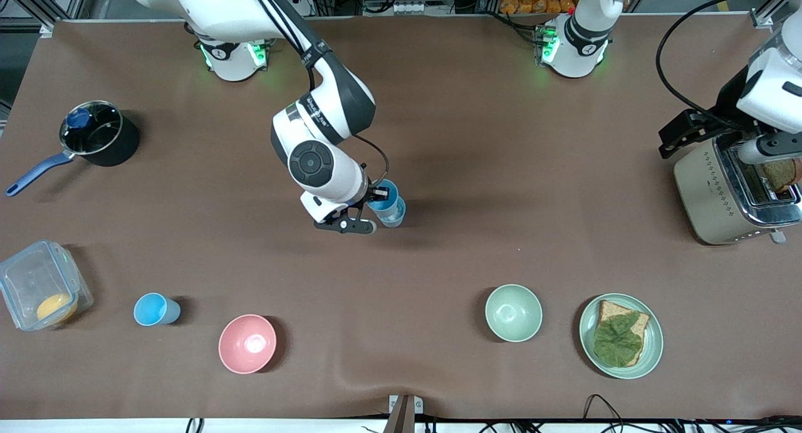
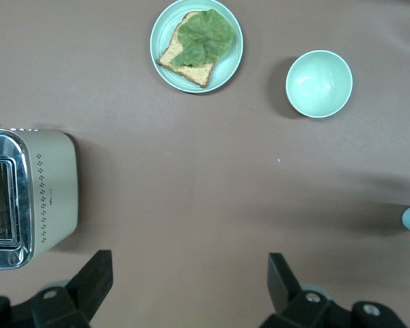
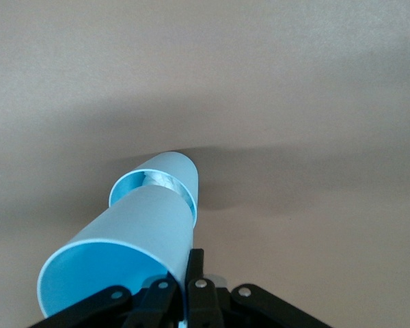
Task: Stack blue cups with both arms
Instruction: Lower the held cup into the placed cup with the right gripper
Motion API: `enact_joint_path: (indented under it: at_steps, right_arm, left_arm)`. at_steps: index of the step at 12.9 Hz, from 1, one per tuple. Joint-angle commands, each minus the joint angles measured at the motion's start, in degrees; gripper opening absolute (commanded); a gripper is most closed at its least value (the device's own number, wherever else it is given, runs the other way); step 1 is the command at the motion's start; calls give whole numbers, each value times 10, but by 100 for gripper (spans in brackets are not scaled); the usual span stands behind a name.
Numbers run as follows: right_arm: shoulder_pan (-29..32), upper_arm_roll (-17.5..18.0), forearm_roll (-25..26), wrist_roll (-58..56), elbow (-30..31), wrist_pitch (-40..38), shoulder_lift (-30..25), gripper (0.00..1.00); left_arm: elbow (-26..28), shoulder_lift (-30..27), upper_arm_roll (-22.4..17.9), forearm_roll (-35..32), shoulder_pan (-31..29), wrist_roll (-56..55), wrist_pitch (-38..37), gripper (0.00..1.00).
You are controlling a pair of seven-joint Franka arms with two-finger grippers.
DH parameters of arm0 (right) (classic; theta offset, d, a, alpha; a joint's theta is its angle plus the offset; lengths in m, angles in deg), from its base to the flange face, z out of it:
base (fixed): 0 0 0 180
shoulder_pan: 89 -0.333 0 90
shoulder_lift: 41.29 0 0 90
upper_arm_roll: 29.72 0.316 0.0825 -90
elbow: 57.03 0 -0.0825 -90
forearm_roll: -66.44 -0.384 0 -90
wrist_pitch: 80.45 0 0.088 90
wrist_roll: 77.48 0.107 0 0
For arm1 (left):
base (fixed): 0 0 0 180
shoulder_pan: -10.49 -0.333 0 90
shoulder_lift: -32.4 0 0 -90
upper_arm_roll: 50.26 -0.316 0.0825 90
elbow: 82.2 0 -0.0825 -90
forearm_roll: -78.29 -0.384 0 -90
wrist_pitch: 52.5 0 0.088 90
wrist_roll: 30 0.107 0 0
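Observation:
My right gripper (image 1: pixel 374 201) is over the middle of the table, shut on the rim of a blue cup (image 1: pixel 382 193), one finger inside and one outside. In the right wrist view my right gripper (image 3: pixel 186 277) holds this cup (image 3: pixel 123 253) tilted, its base at the mouth of a second blue cup (image 3: pixel 165 179) that stands on the table (image 1: pixel 395 217). I cannot tell if the base is inside it. A third blue cup (image 1: pixel 155 309) sits toward the right arm's end, near the front camera. My left gripper (image 1: pixel 686 132) waits open and empty beside the toaster (image 2: pixel 189 280).
A toaster (image 1: pixel 720 192) with bread stands at the left arm's end. A pale green bowl (image 1: pixel 514 313), a plate (image 1: pixel 651 348) with bread and lettuce, and a pink bowl (image 1: pixel 247 344) lie nearer the front camera. A black pot (image 1: pixel 100 135) and a clear container (image 1: pixel 37 292) sit at the right arm's end.

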Motion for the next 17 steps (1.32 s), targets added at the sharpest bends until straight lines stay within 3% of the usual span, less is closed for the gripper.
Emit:
enact_joint_path:
  at_steps: [1, 10, 12, 13, 14, 17]
  right_arm:
    - [-12, -8, 9, 16, -18, -3, 13, 0]
    - [-22, -8, 20, 34, -17, 13, 18, 0]
    - [-21, -7, 24, 34, -17, 12, 19, 27]
    - [-21, -7, 25, 34, -17, 13, 19, 76]
    - [-24, -8, 26, 34, -16, 14, 19, 100]
    - [-10, -8, 24, 33, -17, 6, 11, 100]
  left_arm:
    - [13, -14, -2, 4, -7, 18, -3, 100]
    - [10, 7, 3, 9, -3, 16, 7, 100]
    - [11, 6, 3, 10, -5, 16, 8, 100]
    - [10, 6, 4, 11, -5, 16, 8, 100]
    - [11, 5, 4, 11, -4, 15, 8, 100]
    - [14, 1, 3, 11, -6, 14, 7, 100]
